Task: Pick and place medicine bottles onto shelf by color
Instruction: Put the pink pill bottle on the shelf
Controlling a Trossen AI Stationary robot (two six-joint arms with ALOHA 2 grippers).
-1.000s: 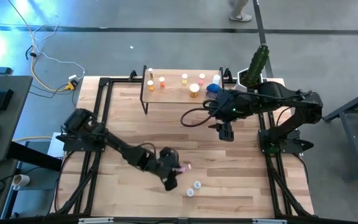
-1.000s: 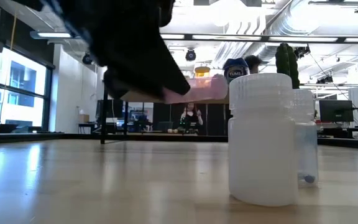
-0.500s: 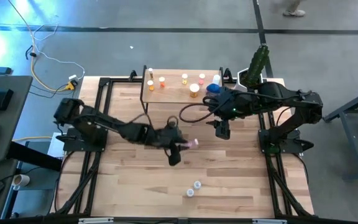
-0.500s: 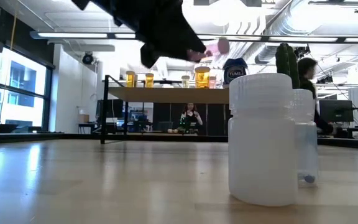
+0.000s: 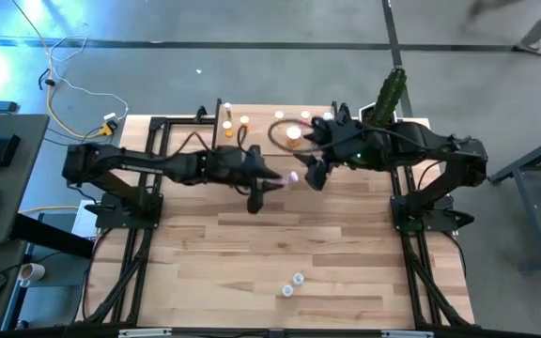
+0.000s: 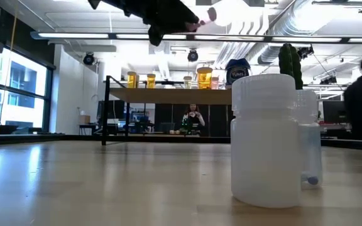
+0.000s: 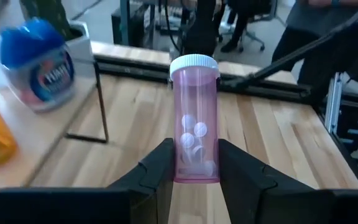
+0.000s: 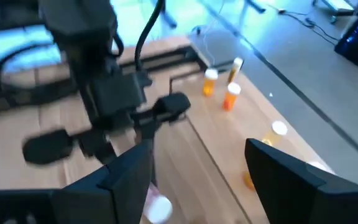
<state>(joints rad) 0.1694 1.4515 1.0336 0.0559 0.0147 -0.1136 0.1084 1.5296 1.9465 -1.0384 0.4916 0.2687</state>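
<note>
Nearly level, pink bottle (image 7: 195, 118) (white-capped) — clamped between left fingers (image 7: 155, 169).

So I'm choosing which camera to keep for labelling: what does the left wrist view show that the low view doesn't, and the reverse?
Only the left wrist view: white pills inside the pink bottle, which sticks out nearly level from the left gripper jaws, clamped near its base, and the wooden tabletop beneath it.

Only the low view: two white bottles standing on the table close to the camera, and a row of amber bottles on the shelf.

Both: the pink bottle in the left gripper, the blue jar, the cactus.
</note>
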